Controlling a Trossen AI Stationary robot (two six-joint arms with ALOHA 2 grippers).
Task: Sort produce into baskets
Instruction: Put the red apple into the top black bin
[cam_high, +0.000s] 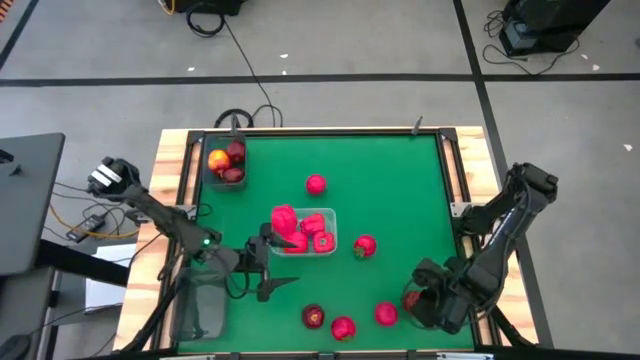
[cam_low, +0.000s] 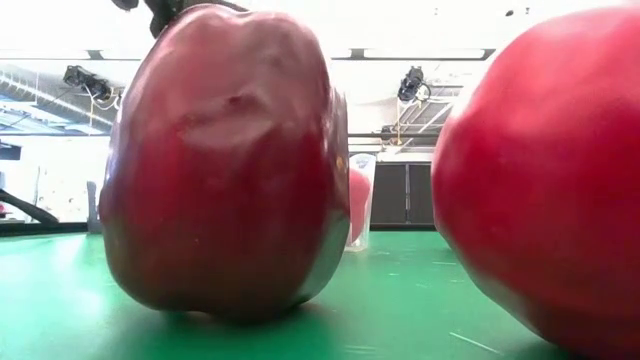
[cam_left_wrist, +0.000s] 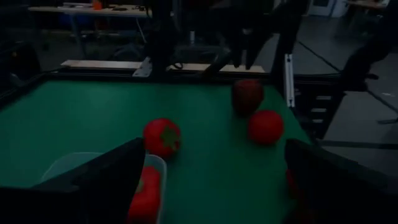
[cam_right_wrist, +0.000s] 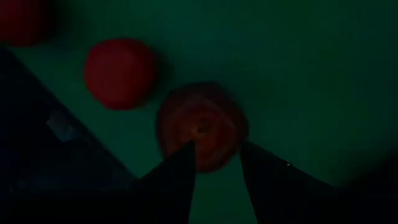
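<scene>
Directly ahead of the right gripper (cam_right_wrist: 217, 163), just past its fingertips, sits a round dark-red toy apple (cam_right_wrist: 202, 126), seen dimple-up in the right wrist view; the two dark fingers stand spread to either side of its near edge, not yet closed on it, and whether they touch it cannot be told. It has no real long axis, being nearly round, so the approach angle should matter little; what matters is that the fruit lies in line between the fingers, a short reach forward. A second round red toy fruit (cam_right_wrist: 119, 73) lies beside it, further from the fingers and apart from the apple. The right arm is by far the nearer one: in the high view this gripper (cam_high: 428, 300) is over the table's near right corner. The left gripper (cam_high: 268, 262) is spread and empty beside the clear colourless plastic bin (cam_high: 331, 245) holding bright red lumpy peppers (cam_high: 300, 230), well apart from the apple. From above the apple (cam_high: 411, 300) is mostly hidden under the right gripper, and the smoky grey plastic bin (cam_high: 212, 180) at the far left corner, holding a yellow-orange fruit (cam_high: 218, 159), lies well away.
</scene>
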